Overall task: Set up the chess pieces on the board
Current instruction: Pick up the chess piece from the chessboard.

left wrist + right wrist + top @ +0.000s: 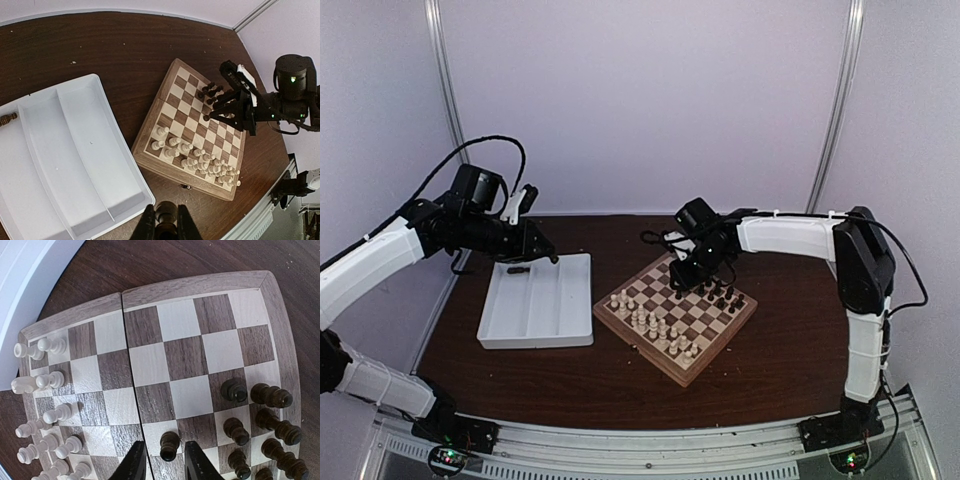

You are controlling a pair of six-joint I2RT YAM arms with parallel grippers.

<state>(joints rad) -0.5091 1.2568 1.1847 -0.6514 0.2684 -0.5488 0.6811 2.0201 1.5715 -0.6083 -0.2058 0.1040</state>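
Chess pieces: the dark chess pieces [234, 390] stand close together in two rows along one edge of the board [175, 320], the edge on the side of my right arm; the middle squares are bare
Pawn: one dark pawn [169, 444] stands upright a little in front of these rows
Right gripper: my right gripper [166, 447] is low over the board, one finger on each side of the pawn; a thin gap shows on both sides, so the jaws are apart and do not press it
Left gripper: my left gripper [165, 210] hangs by the tray [75, 150], with its jaws closed on one dark held piece [166, 216]
Lying piece: one more dark lying piece [517, 268] is on its side at the far end of the tray
White pieces: the white pieces [655, 325] fill the opposite edge of the board
Tray: white, with long compartments; just beside the board
Table: the dark brown table [770, 360] carries both
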